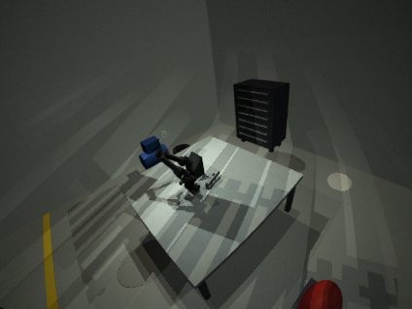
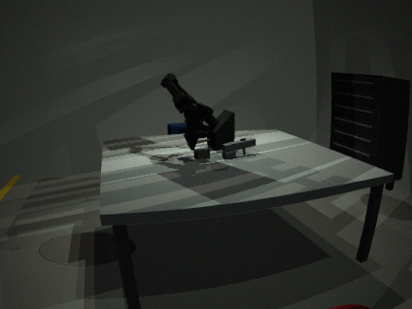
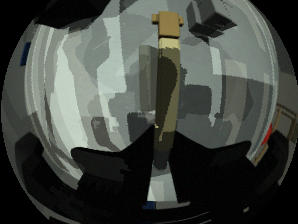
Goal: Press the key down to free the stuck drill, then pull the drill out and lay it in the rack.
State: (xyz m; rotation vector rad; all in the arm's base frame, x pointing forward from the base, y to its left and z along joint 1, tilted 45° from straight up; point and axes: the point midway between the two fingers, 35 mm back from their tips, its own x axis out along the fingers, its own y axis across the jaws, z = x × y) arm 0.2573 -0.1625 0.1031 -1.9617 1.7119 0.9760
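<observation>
My gripper (image 1: 196, 191) (image 2: 192, 147) (image 3: 159, 128) is low over the table, shut on a long tan bar (image 3: 169, 90). The bar has a square head with small side lugs at its far end and a dark tip between the fingers. It looks like the drill, but the key cannot be told apart from it for certain. A grey slab (image 3: 146, 77) lies left of the bar in the wrist view, and a grey bracket (image 3: 212, 17) is at its top right. A small block (image 2: 202, 154) is close below the gripper. A slotted bar stand (image 1: 213, 180) (image 2: 238, 147), possibly the rack, stands beside it.
A dark upright panel (image 1: 195, 164) (image 2: 223, 131) stands close behind the gripper. The white table (image 1: 194, 272) (image 2: 291, 195) carries banded shadows. A drawer cabinet (image 1: 259, 114) (image 2: 364, 112) stands beyond it, with blue shapes (image 1: 151, 155) behind the arm.
</observation>
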